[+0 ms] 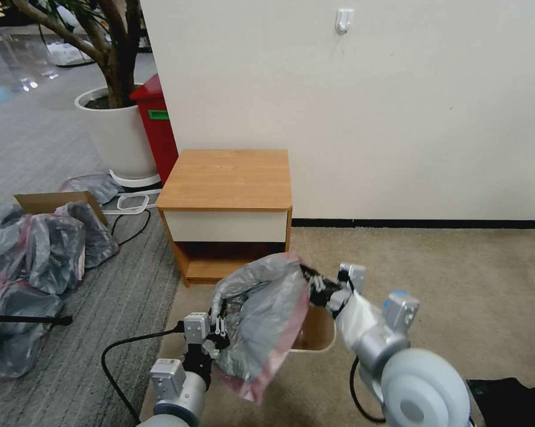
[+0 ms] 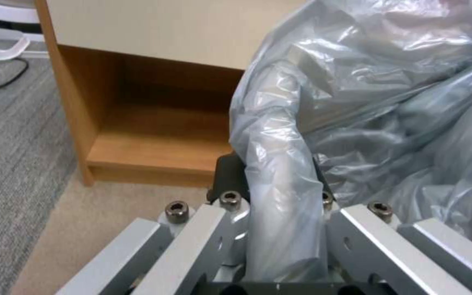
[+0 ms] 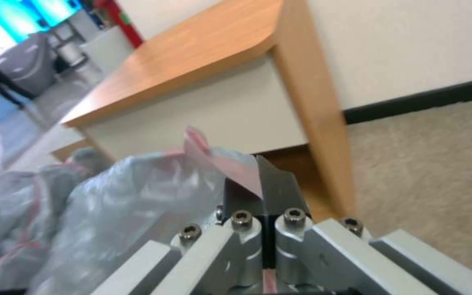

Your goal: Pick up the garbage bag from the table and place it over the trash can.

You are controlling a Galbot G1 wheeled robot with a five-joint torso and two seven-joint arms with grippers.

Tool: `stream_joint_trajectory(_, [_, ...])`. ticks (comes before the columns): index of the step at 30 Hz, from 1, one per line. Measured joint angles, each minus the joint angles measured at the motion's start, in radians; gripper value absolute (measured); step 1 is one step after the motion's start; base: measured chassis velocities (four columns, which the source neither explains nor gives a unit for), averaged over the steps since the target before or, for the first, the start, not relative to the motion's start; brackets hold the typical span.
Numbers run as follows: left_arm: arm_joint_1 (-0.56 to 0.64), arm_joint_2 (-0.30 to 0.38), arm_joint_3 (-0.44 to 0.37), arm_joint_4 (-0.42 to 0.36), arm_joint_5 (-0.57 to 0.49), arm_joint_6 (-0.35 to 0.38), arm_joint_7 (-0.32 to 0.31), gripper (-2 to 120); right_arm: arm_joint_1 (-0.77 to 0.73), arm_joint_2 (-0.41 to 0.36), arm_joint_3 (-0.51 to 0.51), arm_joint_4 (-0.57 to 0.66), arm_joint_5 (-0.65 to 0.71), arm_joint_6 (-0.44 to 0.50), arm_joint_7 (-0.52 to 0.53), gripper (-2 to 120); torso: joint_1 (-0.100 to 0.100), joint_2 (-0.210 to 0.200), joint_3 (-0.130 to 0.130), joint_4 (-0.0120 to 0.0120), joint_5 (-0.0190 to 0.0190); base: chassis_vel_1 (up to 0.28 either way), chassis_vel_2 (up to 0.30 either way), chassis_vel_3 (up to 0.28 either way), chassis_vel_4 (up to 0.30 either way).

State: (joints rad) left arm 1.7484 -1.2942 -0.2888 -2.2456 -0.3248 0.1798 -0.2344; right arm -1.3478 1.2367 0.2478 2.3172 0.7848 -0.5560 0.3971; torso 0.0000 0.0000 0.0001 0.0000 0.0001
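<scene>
The garbage bag (image 1: pixel 261 320), grey and crinkly with a pink-red rim, hangs stretched between both grippers just in front of the table (image 1: pixel 229 178). My left gripper (image 1: pixel 217 332) is shut on a thick fold at the bag's near-left side; in the left wrist view that fold (image 2: pixel 280 172) runs between the fingers of the left gripper (image 2: pixel 275 180). My right gripper (image 1: pixel 313 280) is shut on the rim at the far-right corner, and my right gripper (image 3: pixel 260 184) pinches the pink edge (image 3: pixel 236 164). The trash can (image 1: pixel 330 341) stands on the carpet under the bag, mostly covered.
A red bin (image 1: pixel 158 127) and a white planter (image 1: pixel 122 136) stand left of the table against the wall. A heap of grey bags with a cardboard box (image 1: pixel 42 249) lies on the floor at left. A black cable (image 1: pixel 119 350) trails by my left arm.
</scene>
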Motion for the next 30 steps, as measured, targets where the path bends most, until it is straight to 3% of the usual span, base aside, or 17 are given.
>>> stream_joint_trajectory(4, [0.000, -0.003, -0.012, 0.013, -0.012, -0.013, 0.012, 7, 0.052, -0.029, 0.007, -0.028, 0.067, -0.049, 0.084, 0, 0.000, 0.000, 0.000, 0.0001, 0.0000, 0.000, 0.000, 0.000, 0.000])
stream_joint_trajectory(24, [-0.040, -0.002, -0.076, 0.054, -0.187, -0.028, 0.077, 7, 0.051, -0.095, 0.080, -0.039, 0.267, -0.135, 0.191, 0, 0.000, 0.000, 0.000, -0.0001, 0.0000, 0.000, 0.000, 0.000, 0.000])
stream_joint_trajectory(28, [-0.042, -0.002, -0.079, 0.055, -0.187, -0.028, 0.077, 7, 0.050, -0.095, 0.081, -0.026, 0.270, -0.144, 0.192, 9, 0.000, 0.000, 0.000, 0.0000, 0.0000, 0.000, 0.000, 0.000, 0.000])
stream_joint_trajectory(30, [-0.045, -0.003, -0.078, 0.058, -0.186, -0.027, 0.077, 7, 0.043, -0.101, 0.076, -0.002, 0.275, -0.146, 0.187, 21, 0.000, 0.000, 0.000, 0.0000, -0.0001, 0.000, 0.000, 0.000, 0.000])
